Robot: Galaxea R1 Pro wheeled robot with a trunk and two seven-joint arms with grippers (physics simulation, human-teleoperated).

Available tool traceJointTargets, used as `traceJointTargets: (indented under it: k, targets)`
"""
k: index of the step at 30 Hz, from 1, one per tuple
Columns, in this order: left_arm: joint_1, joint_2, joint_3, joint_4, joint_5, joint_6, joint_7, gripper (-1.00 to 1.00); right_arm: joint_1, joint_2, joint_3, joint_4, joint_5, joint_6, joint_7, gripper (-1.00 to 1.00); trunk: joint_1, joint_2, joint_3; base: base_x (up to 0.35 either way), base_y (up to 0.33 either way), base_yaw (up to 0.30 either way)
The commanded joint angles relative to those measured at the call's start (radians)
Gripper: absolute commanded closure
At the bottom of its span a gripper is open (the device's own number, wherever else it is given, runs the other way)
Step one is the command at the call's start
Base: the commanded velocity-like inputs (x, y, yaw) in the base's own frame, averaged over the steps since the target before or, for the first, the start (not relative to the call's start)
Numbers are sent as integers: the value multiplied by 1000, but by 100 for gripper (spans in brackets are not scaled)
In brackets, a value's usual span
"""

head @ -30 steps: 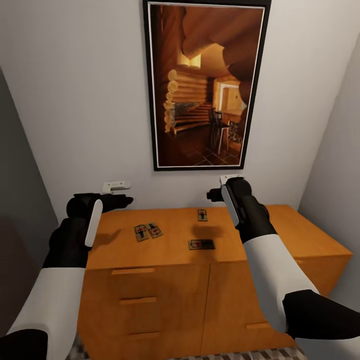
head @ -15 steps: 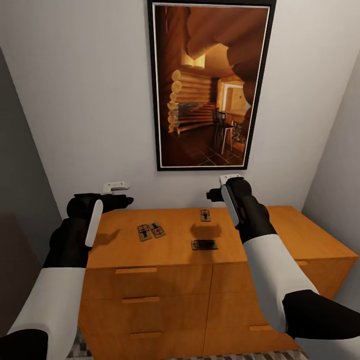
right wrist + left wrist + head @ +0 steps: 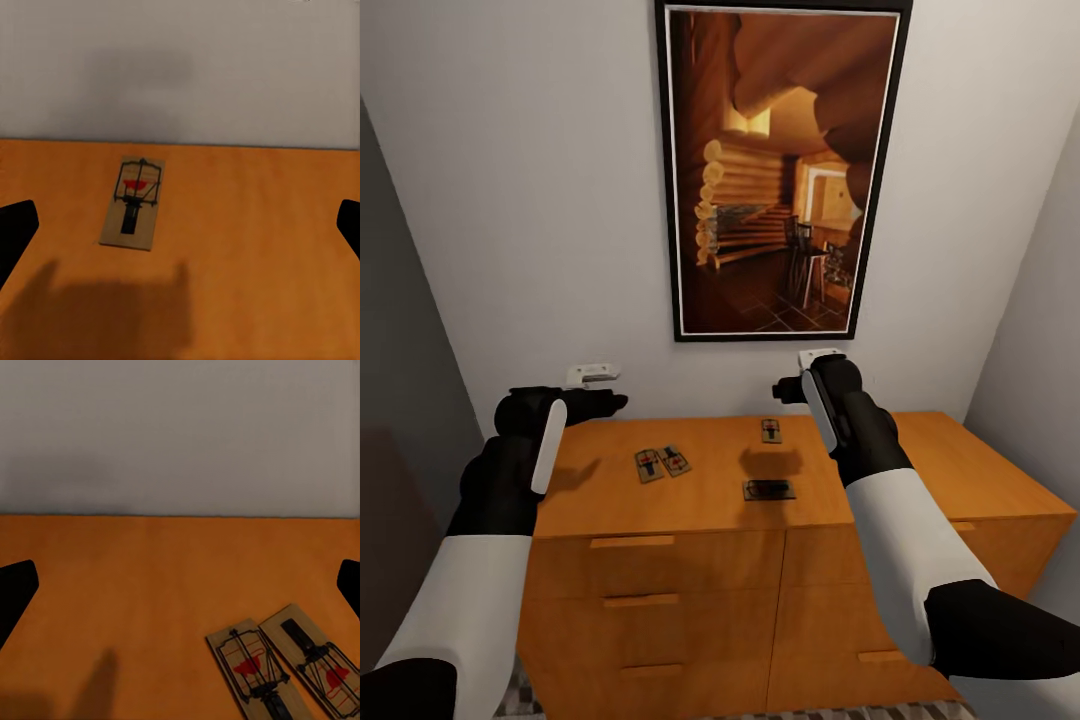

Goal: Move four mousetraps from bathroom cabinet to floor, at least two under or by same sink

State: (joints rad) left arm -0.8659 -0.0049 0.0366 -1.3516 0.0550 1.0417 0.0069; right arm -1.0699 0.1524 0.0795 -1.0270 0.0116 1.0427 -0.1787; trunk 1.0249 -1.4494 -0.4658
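Both arms hovering over cabinet (image 3: 690,500) top, four mousetraps lying there. Left gripper (image 3: 180,585) jaws spread, empty; mousetrap pair (image 3: 281,667) sitting just below and beside. Right gripper (image 3: 180,225) jaws spread; single mousetrap (image 3: 135,202) lying ahead. Best lowering squarely, straddling board edges.

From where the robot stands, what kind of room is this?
Probably a narrow corner of a home. An orange-brown wooden cabinet with drawers stands against a plain wall, a framed picture of a log cabin interior hangs above it, and patterned floor tiles show below. Nothing settles which room.
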Motion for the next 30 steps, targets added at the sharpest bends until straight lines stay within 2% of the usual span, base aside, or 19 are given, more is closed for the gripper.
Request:
traceJointTargets:
  k: [1,14,30]
  targets:
    - [-1,-1,2,-1,5,4,1,-100,-1,0,1,-1,1,4,-2,-100,0,-1,-1,78,0,0]
    - [-1,-1,2,0,7,3,1,-100,-1,-1,2,-1,1,4,-2,-100,0,-1,-1,183,0,0]
    - [-1,0,2,10,10,3,1,-100,-1,0,0,12,-5,4,-1,-100,0,-1,-1,29,0,0]
